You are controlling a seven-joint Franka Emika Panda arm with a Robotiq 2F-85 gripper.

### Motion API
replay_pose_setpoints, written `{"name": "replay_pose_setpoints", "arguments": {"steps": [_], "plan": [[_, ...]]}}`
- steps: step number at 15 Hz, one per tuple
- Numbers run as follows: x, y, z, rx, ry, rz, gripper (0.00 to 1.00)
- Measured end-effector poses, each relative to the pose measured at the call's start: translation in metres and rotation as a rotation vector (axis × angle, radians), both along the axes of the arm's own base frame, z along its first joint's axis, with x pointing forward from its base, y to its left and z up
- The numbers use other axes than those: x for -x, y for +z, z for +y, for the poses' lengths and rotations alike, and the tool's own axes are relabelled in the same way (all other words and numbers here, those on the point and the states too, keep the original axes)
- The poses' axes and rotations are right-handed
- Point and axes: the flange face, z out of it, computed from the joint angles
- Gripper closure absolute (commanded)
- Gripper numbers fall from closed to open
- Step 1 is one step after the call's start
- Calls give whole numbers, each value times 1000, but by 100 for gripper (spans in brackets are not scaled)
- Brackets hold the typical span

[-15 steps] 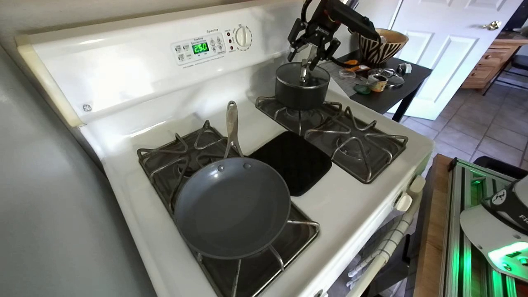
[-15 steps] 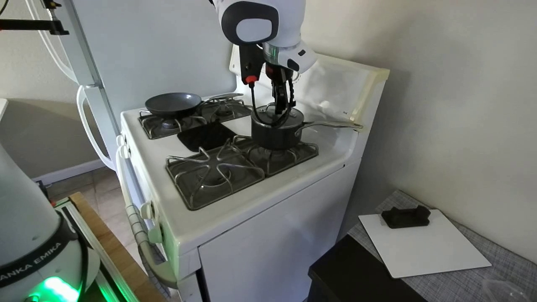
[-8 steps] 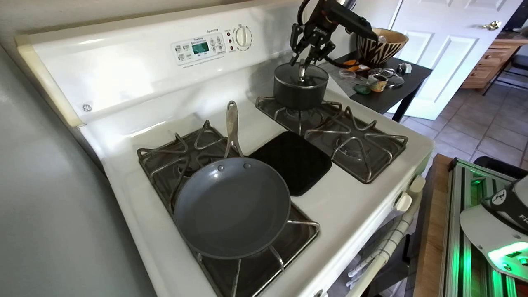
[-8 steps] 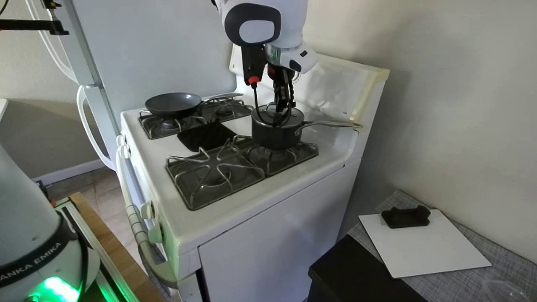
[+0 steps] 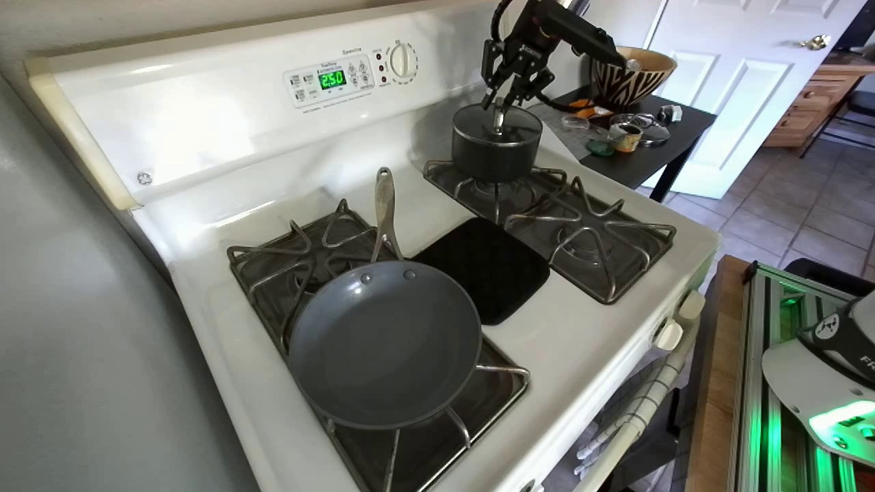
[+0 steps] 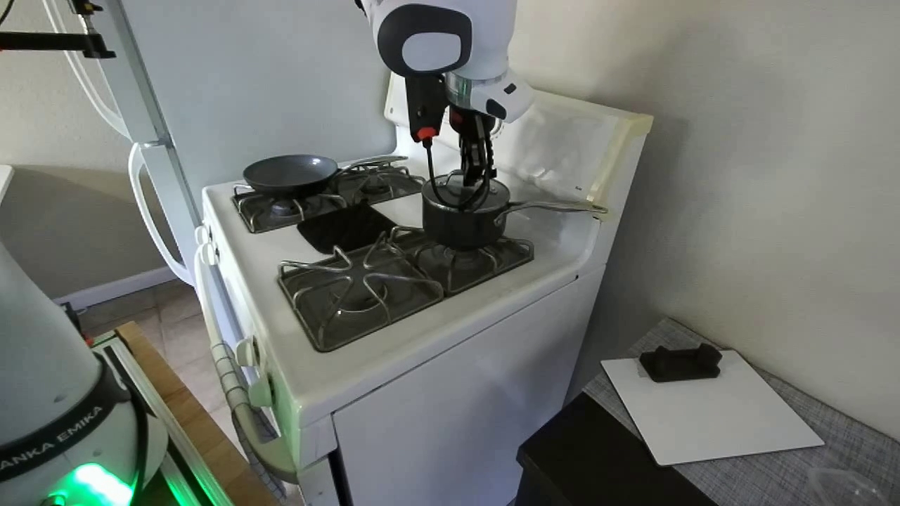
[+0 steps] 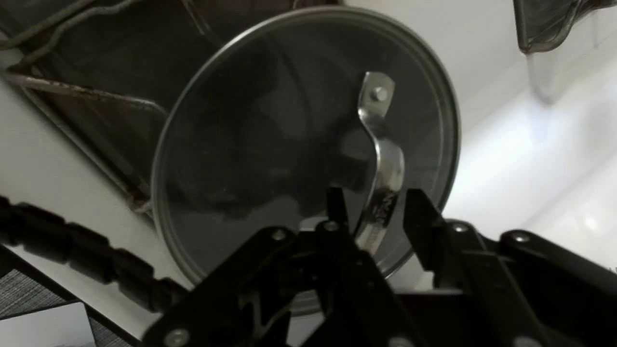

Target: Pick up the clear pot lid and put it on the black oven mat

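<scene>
The gripper (image 7: 375, 193) is closing, the strap handle (image 7: 389, 166) of the clear pot lid (image 7: 270, 120) between its fingers (image 7: 420, 221); the lid covers the dark saucepan (image 5: 495, 158), near the middle in an exterior view; the black oven mat (image 5: 482, 266) lies nearer and left.

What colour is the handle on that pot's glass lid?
The handle is shiny silver with dark lettering; best seen in the wrist view.

Arm (image 6: 450, 42) cut off, lid (image 7: 289, 140) partly hidden
</scene>
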Motion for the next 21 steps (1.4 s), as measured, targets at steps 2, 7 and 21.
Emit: {"name": "replay_pose_setpoints", "arguments": {"steps": [2,7,21], "plan": [[0,-1,0,1,0,2,100],[0,0,0,1,1,1,98],[-2,6,1,2,3,-11,98]]}}
